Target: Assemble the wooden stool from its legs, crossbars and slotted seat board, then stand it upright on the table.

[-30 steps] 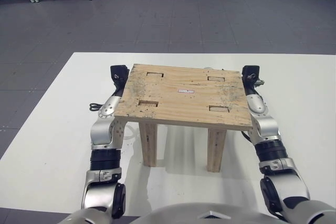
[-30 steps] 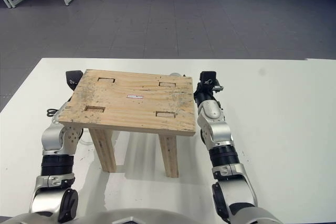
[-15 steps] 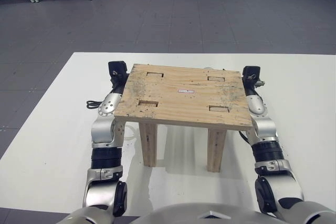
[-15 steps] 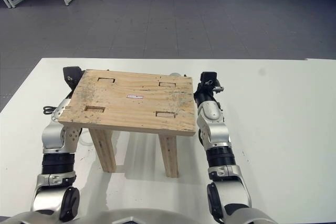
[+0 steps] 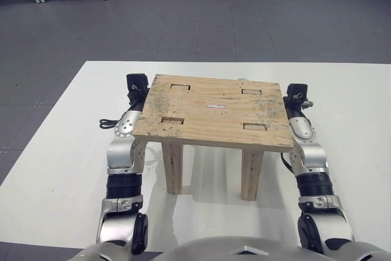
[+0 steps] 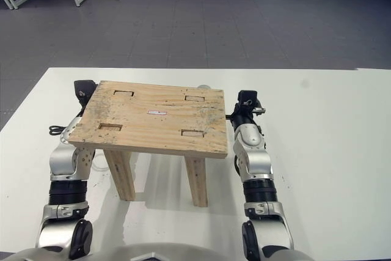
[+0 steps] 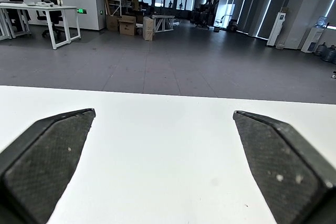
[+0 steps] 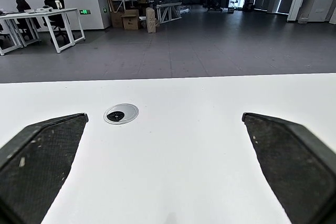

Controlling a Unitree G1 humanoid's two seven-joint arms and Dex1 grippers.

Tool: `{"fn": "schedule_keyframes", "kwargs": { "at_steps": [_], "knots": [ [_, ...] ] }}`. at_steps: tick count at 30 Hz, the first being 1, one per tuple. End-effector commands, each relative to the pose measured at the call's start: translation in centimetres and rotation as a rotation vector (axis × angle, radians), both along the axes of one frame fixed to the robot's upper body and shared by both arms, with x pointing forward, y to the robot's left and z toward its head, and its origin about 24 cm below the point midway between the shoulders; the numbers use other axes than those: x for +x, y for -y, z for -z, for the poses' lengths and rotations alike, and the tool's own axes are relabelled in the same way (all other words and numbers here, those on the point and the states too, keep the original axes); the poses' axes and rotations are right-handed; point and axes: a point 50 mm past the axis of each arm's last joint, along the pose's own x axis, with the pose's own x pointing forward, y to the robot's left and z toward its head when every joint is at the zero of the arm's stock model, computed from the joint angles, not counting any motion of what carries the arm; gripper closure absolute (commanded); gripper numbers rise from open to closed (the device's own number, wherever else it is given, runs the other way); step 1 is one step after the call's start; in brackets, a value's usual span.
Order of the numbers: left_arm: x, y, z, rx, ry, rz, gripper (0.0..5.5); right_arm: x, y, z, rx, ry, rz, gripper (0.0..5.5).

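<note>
at the left gripper [image 7: 164, 113]: spread wide, nothing held, only bare bench [image 7: 163, 171] between the fingers [image 7: 47, 156] and ahead of them. at the right gripper [image 8: 165, 115]: spread wide as well, nothing held, facing toward the far edge of the bench, with a round cable port [image 8: 121, 114] in the surface in front.

from the head views, one at each side of the stool [image 5: 214, 111]: left arm close along the left edge of the seat board [image 5: 183, 99], right arm just beside the right edge, with a thin gap. stool therefore inward from both grippers, between them, about equally near to each. standing upright on its legs [image 5: 172, 168] around the middle of the bench, seat board on top and level, four slots [image 5: 172, 120] showing, longer side running left to right. crossbars hidden under the seat, so not possible to tell.

judged from this: assembly seemingly done, stool already upright. probably left only to draw both arms back toward the near edge, straight along the seat sides and not inward, so as not to knock the stool.
</note>
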Motion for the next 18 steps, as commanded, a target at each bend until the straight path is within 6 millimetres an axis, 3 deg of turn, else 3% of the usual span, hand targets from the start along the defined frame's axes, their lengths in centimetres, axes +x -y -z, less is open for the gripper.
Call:
{"fn": "schedule_keyframes", "kwargs": {
  "at_steps": [1,18],
  "knots": [
    [0.44,0.57,-0.44,0.015,0.013,0.023,0.64,-0.01,-0.26,-0.09,0.008,0.000,0.006,0.01],
    [1.08,0.31,-0.61,0.004,0.031,-0.001,0.64,0.61,-0.08,-0.49,0.000,0.013,0.001,0.01]
  ]
}}
